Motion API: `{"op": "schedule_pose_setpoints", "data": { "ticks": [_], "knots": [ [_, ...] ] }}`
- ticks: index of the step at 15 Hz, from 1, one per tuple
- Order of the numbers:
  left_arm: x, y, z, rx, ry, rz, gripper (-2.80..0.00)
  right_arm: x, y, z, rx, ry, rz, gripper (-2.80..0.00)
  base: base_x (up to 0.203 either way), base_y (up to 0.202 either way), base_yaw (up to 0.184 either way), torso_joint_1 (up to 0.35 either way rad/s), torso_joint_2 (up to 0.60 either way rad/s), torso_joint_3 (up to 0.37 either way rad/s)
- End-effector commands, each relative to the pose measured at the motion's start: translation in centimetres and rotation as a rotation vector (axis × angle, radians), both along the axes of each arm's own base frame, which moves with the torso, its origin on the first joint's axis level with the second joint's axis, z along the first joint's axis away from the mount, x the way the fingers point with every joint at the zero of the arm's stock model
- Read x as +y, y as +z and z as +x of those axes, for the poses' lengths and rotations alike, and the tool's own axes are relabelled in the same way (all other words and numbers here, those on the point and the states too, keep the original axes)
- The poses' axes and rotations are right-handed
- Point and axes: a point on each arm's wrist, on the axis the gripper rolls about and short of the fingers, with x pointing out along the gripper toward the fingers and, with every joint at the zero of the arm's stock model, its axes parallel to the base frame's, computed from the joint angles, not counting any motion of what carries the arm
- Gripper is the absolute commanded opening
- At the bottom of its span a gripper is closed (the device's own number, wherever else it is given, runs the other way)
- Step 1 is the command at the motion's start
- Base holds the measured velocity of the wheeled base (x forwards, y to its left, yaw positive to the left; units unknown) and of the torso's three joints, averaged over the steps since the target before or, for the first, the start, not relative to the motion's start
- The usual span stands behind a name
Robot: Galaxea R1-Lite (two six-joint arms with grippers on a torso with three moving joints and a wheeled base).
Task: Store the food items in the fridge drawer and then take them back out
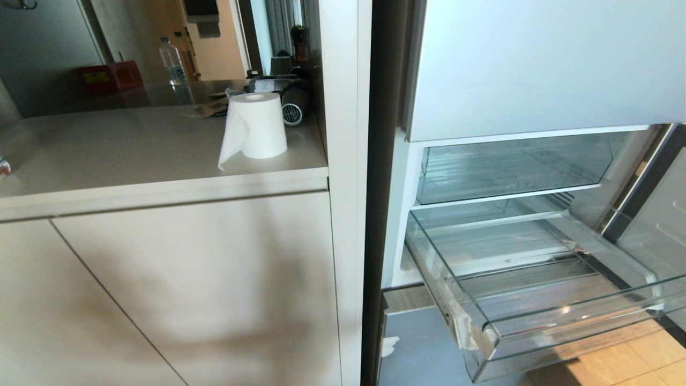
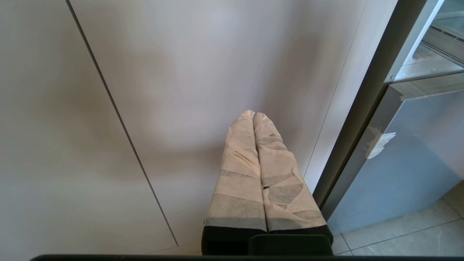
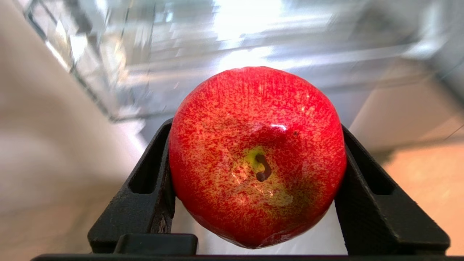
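One drawer (image 1: 536, 284) stands pulled out of the fridge (image 1: 525, 64) in the head view, right of the counter (image 1: 134, 145) with its paper roll (image 1: 256, 127). Beside the fridge, the left gripper (image 2: 253, 115) points at a cabinet door (image 2: 203, 65), taped fingers pressed together. Against the blurred fridge, the right gripper (image 3: 255, 163) clamps the apple (image 3: 256, 156), stem facing the camera.

beige counter (image 1: 134, 145) over pale cabinets (image 1: 187, 284) (tan floor tiles (image 1: 632, 364)).

fridge drawer (image 1: 536, 300) pulled out, apparently bare, open above
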Motion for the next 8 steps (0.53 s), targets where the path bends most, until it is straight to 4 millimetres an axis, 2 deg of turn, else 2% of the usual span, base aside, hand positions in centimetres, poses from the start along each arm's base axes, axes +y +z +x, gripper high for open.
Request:
{"op": "schedule_pose_setpoints", "data": {
  "ticks": [1, 4, 8],
  "knots": [
    [0.0, 0.0, 0.0, 0.0, 0.0, 0.0, -2.8, -0.01, -0.29, -1.14, -0.131, -0.015, -0.041, -2.8, 0.0, 0.0, 0.0, 0.0, 0.0, 0.0],
    [0.0, 0.0, 0.0, 0.0, 0.0, 0.0, -2.8, 0.04, -0.77, -1.7, -0.174, -0.004, -0.177, -2.8, 0.0, 0.0, 0.0, 0.0, 0.0, 0.0],
    [0.0, 0.0, 0.0, 0.0, 0.0, 0.0, -2.8, 0.04, -0.81, -1.68, -0.166, -0.005, -0.155, -2.8, 0.0, 0.0, 0.0, 0.0, 0.0, 0.0]
  ]
}}
